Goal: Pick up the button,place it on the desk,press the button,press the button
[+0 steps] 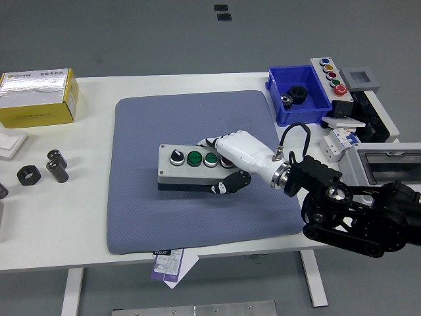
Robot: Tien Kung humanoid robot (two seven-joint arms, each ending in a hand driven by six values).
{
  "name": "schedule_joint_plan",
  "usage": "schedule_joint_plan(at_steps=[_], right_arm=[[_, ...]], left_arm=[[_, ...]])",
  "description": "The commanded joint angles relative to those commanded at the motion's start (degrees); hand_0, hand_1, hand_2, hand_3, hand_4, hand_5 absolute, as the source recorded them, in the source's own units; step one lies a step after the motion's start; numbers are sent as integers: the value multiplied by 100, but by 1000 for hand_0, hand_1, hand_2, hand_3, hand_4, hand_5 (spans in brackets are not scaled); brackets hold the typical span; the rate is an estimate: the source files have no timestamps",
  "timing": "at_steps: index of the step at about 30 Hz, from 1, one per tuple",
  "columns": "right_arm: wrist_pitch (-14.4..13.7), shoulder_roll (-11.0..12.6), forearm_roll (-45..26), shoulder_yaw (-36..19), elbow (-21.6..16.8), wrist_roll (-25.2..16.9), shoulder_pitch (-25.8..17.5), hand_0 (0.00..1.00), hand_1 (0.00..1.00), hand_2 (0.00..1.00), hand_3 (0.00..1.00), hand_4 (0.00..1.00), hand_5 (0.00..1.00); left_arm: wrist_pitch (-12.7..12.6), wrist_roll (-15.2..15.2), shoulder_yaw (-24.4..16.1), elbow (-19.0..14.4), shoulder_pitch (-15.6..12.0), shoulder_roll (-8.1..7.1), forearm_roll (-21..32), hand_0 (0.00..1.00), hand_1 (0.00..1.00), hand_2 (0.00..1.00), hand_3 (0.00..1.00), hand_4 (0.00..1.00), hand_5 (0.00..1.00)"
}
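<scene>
Surroundings: blue plastic bin [299, 99] and yellow cardboard box [37, 99] well apart; path unobstructed.
Grey rectangular button box [191, 169]: held above blue-grey mat [151, 197], long axis left-right, buttons upward.
White right hand [231, 166]: fingers clasped around the box's right end.

White robot hand [231, 160] with black fingertips, silver wrist ring, looped black cable, black jointed arm [358, 210].

Grey button box [191, 168], black base, two green buttons. White right hand [231, 158], black arm. Blue-grey dotted mat [164, 217]. Blue bin [299, 99]. Yellow carton [38, 99]. White table [92, 178].
</scene>
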State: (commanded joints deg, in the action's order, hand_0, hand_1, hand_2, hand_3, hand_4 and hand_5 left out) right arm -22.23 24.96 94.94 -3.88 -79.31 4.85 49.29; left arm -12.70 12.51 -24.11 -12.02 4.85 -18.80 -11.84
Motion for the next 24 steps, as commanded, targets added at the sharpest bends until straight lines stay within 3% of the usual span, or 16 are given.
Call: schedule_joint_plan(at_steps=[1,2,8,9,14,15,20,21,24], right_arm=[[1,1,-31,29,8,-39,-15,478,456,436,381,392,2],[7,5,-79,48,9,-69,-33,657,645,590,468,420,2],[201,41,-556,-10,6,-221,-119,657,645,590,468,420,2],[241,46,-611,-35,12,-236,-124,697,684,672,503,355,2],[402,75,-831,-148,47,-280,-134,697,684,672,503,355,2],[420,77,-860,-158,54,-279,-136,820,776,809,699,378,2],[466,84,-944,-161,65,-250,-150,820,776,809,699,378,2],[476,85,-955,-162,64,-244,-154,928,852,900,878,513,2],[527,100,-1001,-175,45,-234,-163,928,852,900,878,513,2]], left_arm=[[1,1,-3,0,1,1,-6,797,779,742,861,768,247],[3,3,-7,1,1,1,-15,796,777,741,859,768,247],[13,11,-22,2,8,-11,-62,796,777,741,859,768,247],[13,14,-27,2,9,-12,-70,793,776,740,862,767,248],[9,21,-48,1,15,-20,-104,793,776,740,862,767,248],[7,23,-53,1,16,-22,-110,791,773,738,861,765,249],[3,19,-53,2,22,-29,-111,791,773,738,861,765,249],[2,20,-55,2,21,-29,-115,792,773,737,857,765,250],[4,23,-62,1,18,-27,-125,792,773,737,857,765,250]])
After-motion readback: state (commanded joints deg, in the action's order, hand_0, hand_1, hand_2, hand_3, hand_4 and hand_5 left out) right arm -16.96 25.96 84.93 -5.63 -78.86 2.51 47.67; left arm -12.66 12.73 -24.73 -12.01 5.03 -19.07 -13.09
